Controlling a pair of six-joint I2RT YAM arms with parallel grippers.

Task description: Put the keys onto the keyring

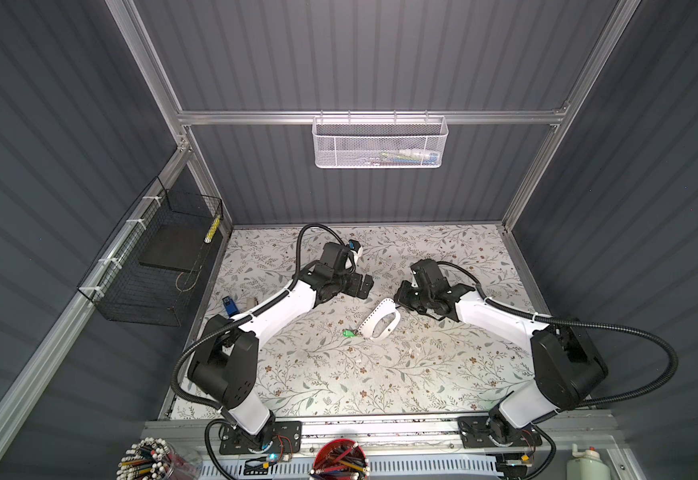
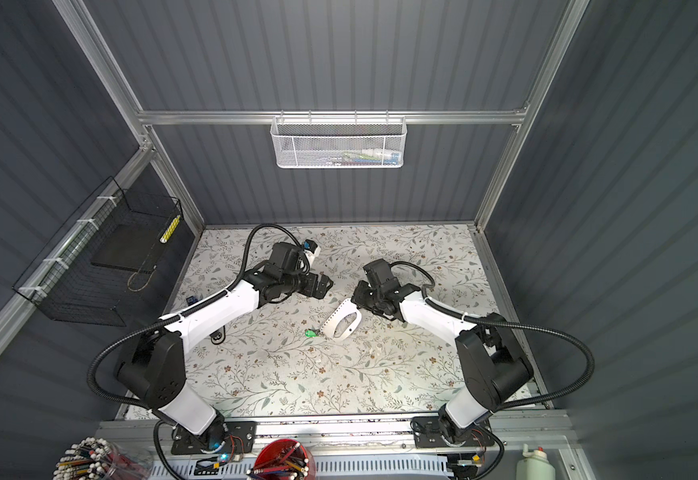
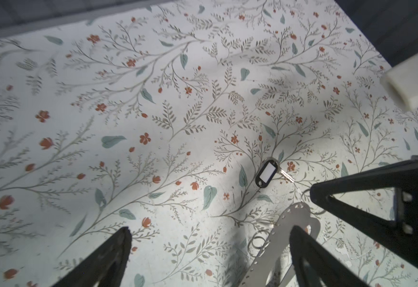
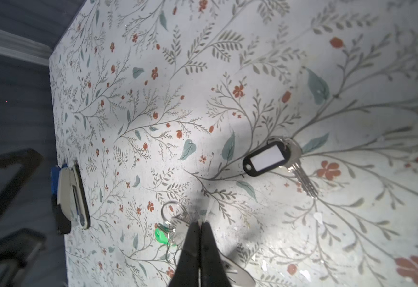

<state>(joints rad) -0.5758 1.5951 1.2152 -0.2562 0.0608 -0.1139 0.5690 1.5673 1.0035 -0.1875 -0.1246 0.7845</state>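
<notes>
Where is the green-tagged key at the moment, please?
In both top views the green-tagged key lies near the middle of the table, right beside the keyring, at the left of the end nearest the camera.

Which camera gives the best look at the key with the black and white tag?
The right wrist view: the black-tagged key lies large, sharp and unobstructed. The left wrist view shows it whole but smaller. In both top views I cannot make it out.
</notes>
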